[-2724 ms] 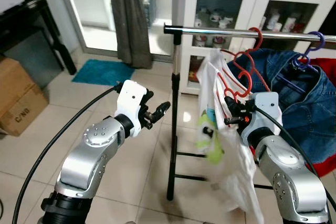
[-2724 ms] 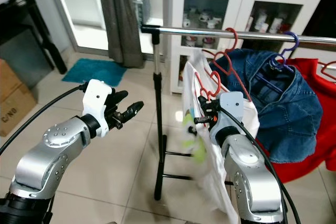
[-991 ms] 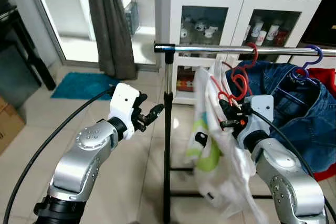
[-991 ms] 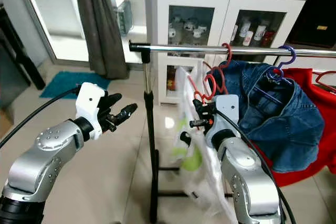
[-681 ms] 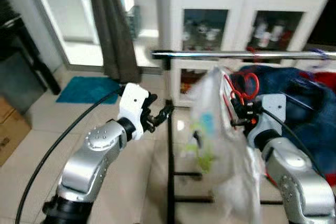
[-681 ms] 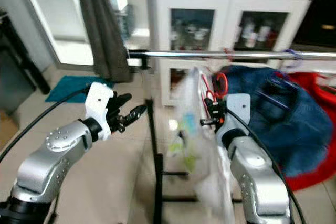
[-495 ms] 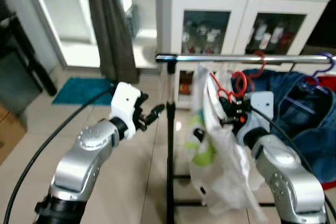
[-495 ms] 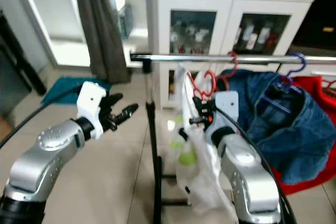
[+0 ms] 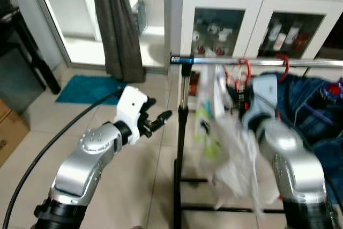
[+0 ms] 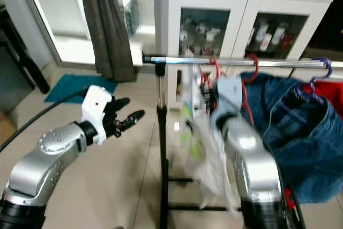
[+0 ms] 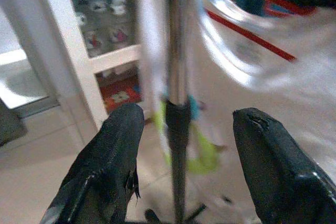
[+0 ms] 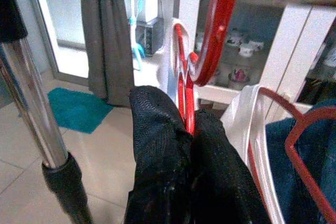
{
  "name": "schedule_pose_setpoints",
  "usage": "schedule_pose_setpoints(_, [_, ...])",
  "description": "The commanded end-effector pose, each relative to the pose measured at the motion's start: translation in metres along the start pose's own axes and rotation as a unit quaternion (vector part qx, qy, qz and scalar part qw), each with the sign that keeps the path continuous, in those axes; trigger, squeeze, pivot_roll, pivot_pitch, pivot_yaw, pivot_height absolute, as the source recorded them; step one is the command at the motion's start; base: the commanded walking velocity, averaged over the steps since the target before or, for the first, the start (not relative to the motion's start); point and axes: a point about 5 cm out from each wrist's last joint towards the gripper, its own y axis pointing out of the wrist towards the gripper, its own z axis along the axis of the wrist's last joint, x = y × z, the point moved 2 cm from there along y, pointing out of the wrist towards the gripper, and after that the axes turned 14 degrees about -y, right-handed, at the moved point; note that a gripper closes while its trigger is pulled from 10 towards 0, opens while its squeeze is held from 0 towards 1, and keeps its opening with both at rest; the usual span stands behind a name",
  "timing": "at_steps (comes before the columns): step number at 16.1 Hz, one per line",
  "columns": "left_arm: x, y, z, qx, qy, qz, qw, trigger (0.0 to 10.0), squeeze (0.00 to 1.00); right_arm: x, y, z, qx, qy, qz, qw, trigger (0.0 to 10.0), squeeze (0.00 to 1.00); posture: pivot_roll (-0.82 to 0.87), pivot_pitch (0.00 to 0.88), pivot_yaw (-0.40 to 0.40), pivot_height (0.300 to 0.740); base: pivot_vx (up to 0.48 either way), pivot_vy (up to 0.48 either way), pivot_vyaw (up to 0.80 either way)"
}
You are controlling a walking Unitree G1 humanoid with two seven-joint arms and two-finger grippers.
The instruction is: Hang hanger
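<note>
A red hanger (image 12: 184,85) carrying a white garment (image 9: 228,143) is held up at the chrome rail (image 9: 225,61) of a clothes rack. Its hook (image 9: 244,69) is level with the rail, just right of the rack's upright pole (image 9: 181,132); I cannot tell whether it rests on the rail. My right gripper (image 12: 189,124) is shut on the hanger's neck just below the rail, seen also as the right gripper (image 9: 236,93) in the left eye view. My left gripper (image 9: 158,115) is open and holds nothing, raised left of the pole, which stands between its fingers (image 11: 110,171) in the left wrist view.
Farther right on the rail hang a second red hanger (image 10: 250,64) and a denim jacket (image 10: 289,132) on a purple hanger (image 10: 321,71). A white glass-door cabinet (image 9: 230,20) stands behind. A dark curtain (image 9: 115,25), a teal mat (image 9: 88,89) and a cardboard box (image 9: 10,132) lie left.
My right gripper has moved the red hanger and white garment closer to the rail. The view has shifted and the rack looks closer. The left gripper stays open beside the pole.
</note>
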Motion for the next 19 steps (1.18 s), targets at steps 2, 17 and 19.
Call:
schedule_pose_setpoints(2, [0.008, 0.001, 0.006, 0.004, 0.025, -0.032, 0.999, 10.0, 0.00, 0.006, 0.016, 0.006, -0.006, -0.018, -0.007, 1.000, 10.0, 0.00, -0.14, 0.000, 0.013, 0.719, 0.000, 0.000, 0.00])
schedule_pose_setpoints(17, [0.020, -0.004, 0.008, 0.001, 0.043, -0.087, 0.995, 10.0, 0.00, -0.016, 0.061, 0.004, -0.019, 0.034, 0.100, 0.994, 10.0, 1.00, -0.14, 0.000, 0.014, 0.719, 0.000, 0.000, 0.00])
schedule_pose_setpoints(19, [0.016, -0.001, 0.009, 0.004, 0.042, -0.073, 0.996, 10.0, 0.00, -0.016, 0.056, 0.006, -0.006, 0.029, 0.105, 0.994, 10.0, 1.00, -0.14, 0.000, 0.019, 0.719, 0.000, 0.000, 0.00])
